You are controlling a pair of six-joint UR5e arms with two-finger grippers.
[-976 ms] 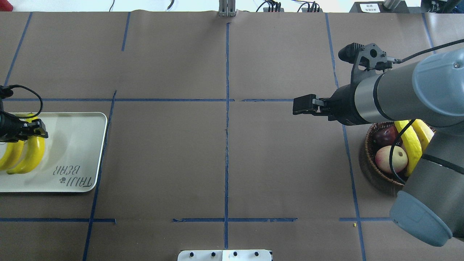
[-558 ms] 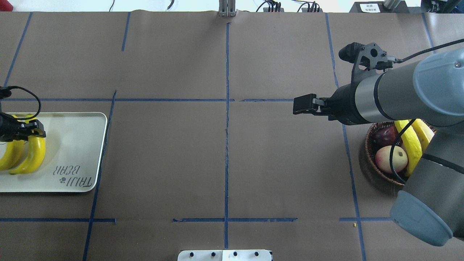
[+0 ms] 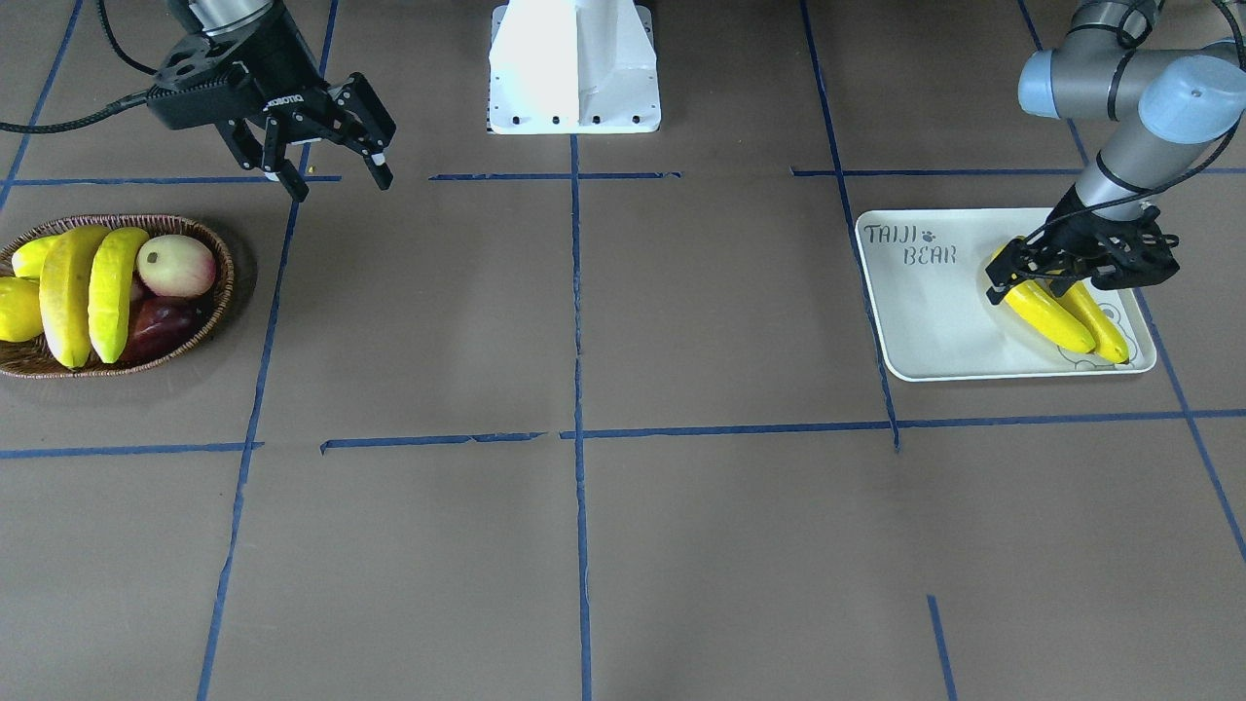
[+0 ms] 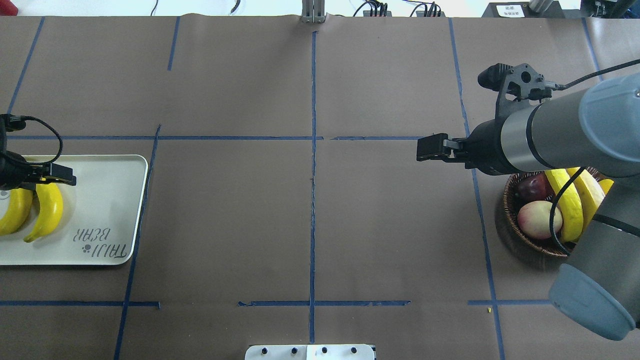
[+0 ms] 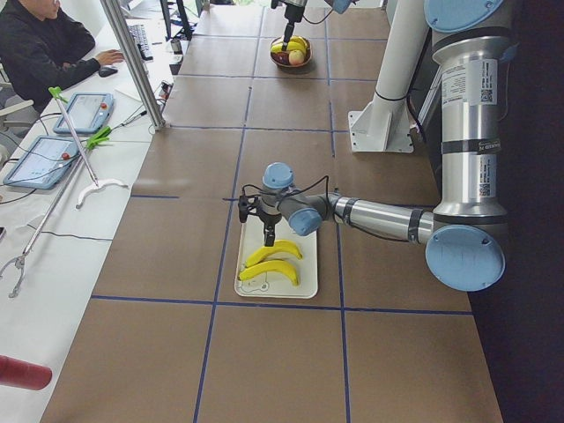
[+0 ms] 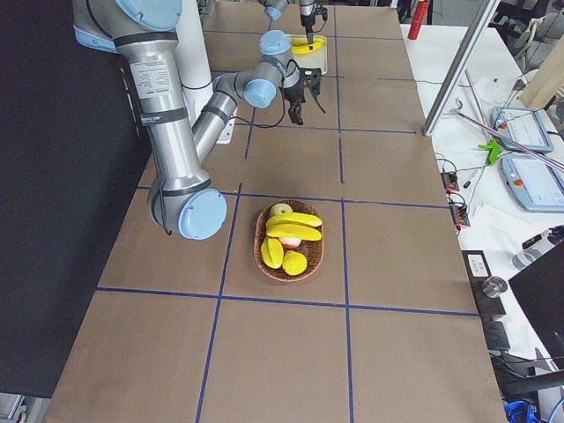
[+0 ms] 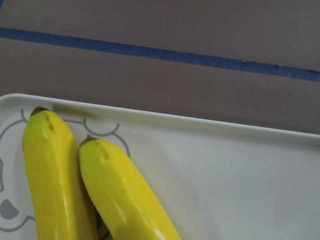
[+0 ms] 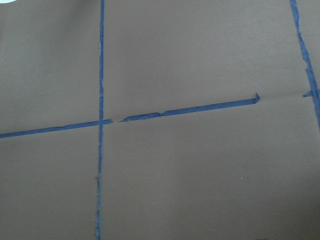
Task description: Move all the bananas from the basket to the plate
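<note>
Bananas (image 3: pixel 68 292) crowd apples (image 3: pixel 175 265) in the basket (image 3: pixel 228 282) — left hand (image 3: pixel 1076 277), right hand (image 3: pixel 338 185) both splayed.

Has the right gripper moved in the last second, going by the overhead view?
Yes. The right gripper has shifted toward the view's right, nearer the vertical blue tape line that runs past the basket.

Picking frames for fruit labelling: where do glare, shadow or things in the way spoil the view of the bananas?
Left wrist view: sharp, but pale glare streaks run along both bananas, and the frame's bottom edge cuts them off. Overhead view: the right arm hides part of the basket. Front-facing view: even light, soft shadows only, basket unobstructed.
</note>
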